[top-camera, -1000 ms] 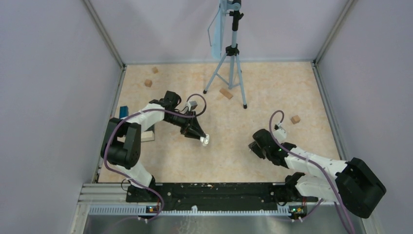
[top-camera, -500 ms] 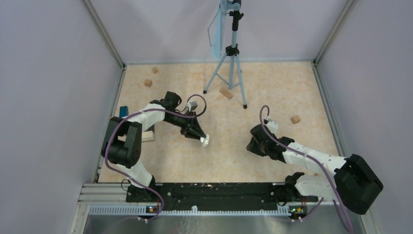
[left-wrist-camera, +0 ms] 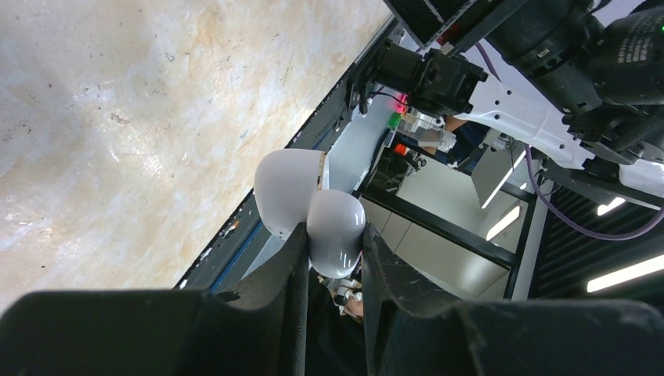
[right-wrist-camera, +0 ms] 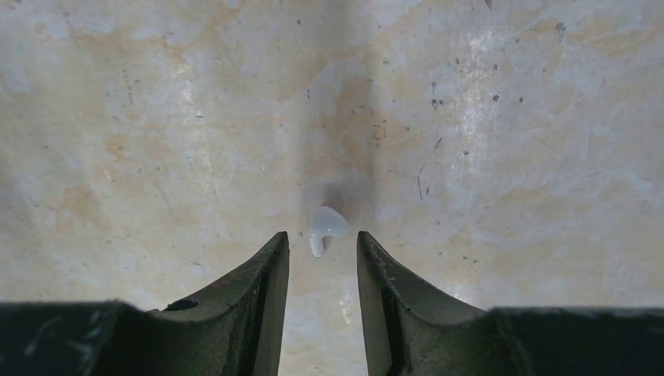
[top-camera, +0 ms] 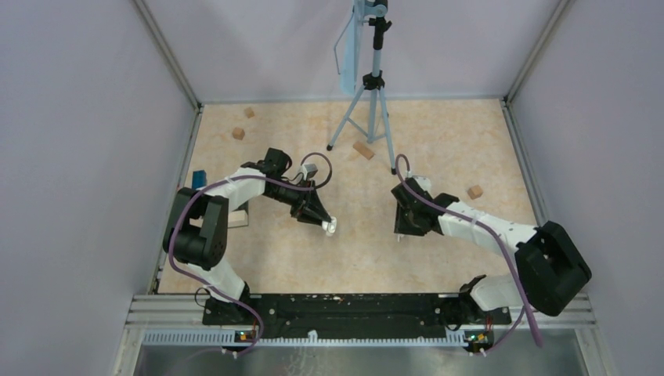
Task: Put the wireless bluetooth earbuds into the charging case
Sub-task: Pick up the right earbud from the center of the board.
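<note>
1. Earbud [right-wrist-camera: 324, 226]: one small white curved piece lies on the mottled tan table [right-wrist-camera: 156, 117], on bare surface right of the middle, directly below the right wrist.
2. The right gripper [right-wrist-camera: 322, 237] points straight down at it. Its two dark fingers stand a narrow gap apart, one on each side of the earbud's stem. They grip nothing, and the wrist view shows a sliver of table between each tip and the earbud.
3. The right arm [top-camera: 485, 231] rises from its base at the near edge to a black shoulder block far on the right. Its white forearm runs left and away toward the table's middle, the wrist is bent downward, and a purple cable loops over it.
4. The charging case [left-wrist-camera: 312, 205] is white and rounded, with its lid swung open. It sits in the left gripper [left-wrist-camera: 334, 235], whose fingers clamp its lower half from both sides.
5. The left arm [top-camera: 235, 184] is folded, with its elbow near the left wall. The forearm reaches right and the gripper tilts down toward the table's centre, the case at its tip. The case is held clear of the table.
6. The case and the earbud are well apart, as are the two grippers.
7. A tripod [top-camera: 374, 94] stands at the back of the table, and a wooden block [top-camera: 362, 149] lies just beside one of its legs.
</note>
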Tool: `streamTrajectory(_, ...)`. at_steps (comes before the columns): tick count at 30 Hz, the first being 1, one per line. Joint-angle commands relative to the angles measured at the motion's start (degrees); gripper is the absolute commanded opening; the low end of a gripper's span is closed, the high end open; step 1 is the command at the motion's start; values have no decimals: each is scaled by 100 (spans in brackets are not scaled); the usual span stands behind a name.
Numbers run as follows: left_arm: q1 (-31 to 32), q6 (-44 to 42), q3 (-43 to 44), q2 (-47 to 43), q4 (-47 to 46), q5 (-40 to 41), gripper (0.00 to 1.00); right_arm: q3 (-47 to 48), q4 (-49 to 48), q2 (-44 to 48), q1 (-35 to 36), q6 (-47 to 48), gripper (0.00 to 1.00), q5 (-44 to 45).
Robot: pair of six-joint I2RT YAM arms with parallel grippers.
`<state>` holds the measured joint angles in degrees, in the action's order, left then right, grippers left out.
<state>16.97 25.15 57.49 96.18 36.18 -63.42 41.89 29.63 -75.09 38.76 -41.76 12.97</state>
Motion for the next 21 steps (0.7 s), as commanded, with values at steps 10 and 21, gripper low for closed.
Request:
streamTrajectory(10,24,-89,-95,13,-170,-175,0,510,181,-788,-134,-50,38,-101)
streamTrajectory(21,24,-54,-133,34,-249,-179,0,551,174,-946,-194,124,33,-146)
